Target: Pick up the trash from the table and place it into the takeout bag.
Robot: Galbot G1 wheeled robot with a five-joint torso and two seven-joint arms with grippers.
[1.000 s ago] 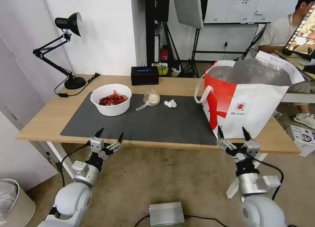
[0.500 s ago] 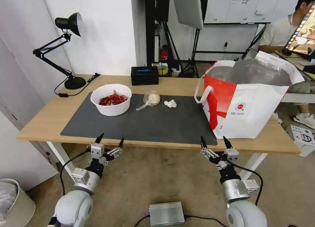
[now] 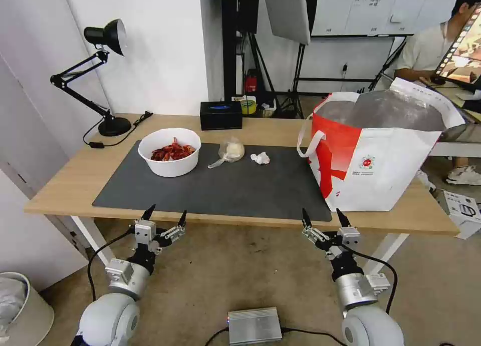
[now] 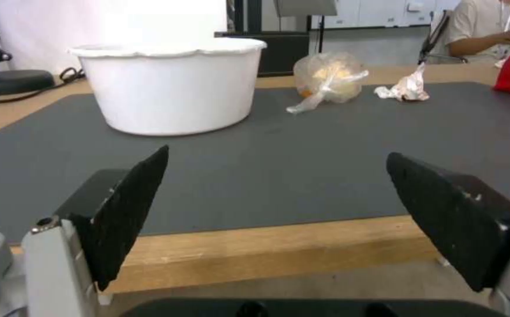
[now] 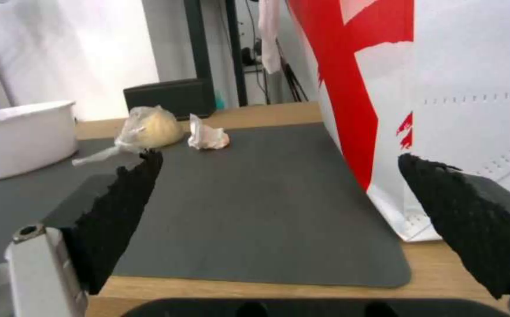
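On the dark mat of the table stand a white bowl of red crayfish shells, a knotted clear plastic bag and a crumpled white tissue. The takeout bag, white with a red panel and foil lining, stands open at the table's right end. My left gripper hangs open below the front edge, left of centre. My right gripper is open below the edge, near the bag's left corner.
A black tissue box sits at the back of the table and a black desk lamp at the back left. A grey metal box lies on the floor between my arms. White table legs stand near the left arm.
My right gripper has dropped and moved left, from in front of the bag to below the table edge. The left gripper has sunk slightly.
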